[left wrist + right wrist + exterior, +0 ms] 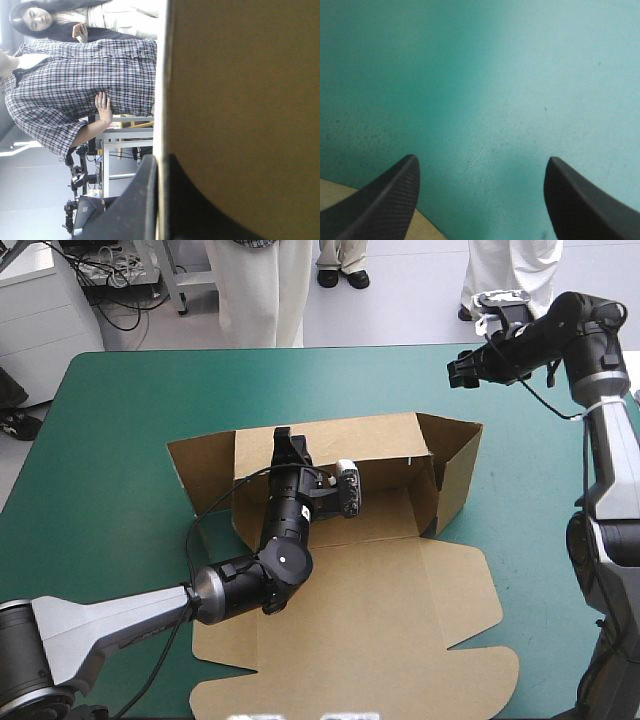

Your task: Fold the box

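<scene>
Brown cardboard box (400, 580), a cut sheet with rear and right walls raised and lid flat, lies mid-table on the teal-green cover (110, 420), long axis left to right. Left gripper (287, 445) pinches the rear wall's top edge. Right gripper (462, 373), fingers apart and empty, hovers beyond the box's far right corner, the farther arm.

Matt brown board box (400, 590), matt teal-green cover (110, 440)
</scene>
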You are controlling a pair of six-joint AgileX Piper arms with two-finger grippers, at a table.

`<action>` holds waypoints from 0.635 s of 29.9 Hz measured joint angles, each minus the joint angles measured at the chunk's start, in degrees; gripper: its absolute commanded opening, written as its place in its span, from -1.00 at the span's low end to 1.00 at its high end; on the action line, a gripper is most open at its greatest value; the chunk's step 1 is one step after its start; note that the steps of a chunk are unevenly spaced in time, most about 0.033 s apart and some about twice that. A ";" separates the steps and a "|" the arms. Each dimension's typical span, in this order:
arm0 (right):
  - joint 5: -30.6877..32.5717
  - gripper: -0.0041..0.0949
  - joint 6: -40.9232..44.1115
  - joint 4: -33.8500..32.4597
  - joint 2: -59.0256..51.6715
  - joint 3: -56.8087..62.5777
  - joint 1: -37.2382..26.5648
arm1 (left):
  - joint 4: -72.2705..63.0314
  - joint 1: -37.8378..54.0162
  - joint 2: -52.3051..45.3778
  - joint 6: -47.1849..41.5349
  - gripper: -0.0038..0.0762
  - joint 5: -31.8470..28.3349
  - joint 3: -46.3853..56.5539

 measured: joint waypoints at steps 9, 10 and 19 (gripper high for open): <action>0.00 0.37 0.46 -4.82 0.46 1.00 3.07 | 0.00 0.00 0.00 0.00 -0.98 -0.01 0.00; 0.00 0.38 0.46 -5.09 0.46 1.73 3.07 | 0.00 0.00 0.00 0.00 -0.98 -0.01 0.00; -0.04 0.38 -1.09 -5.35 -1.12 12.29 3.07 | 0.00 0.00 0.00 0.00 -0.98 -0.01 0.00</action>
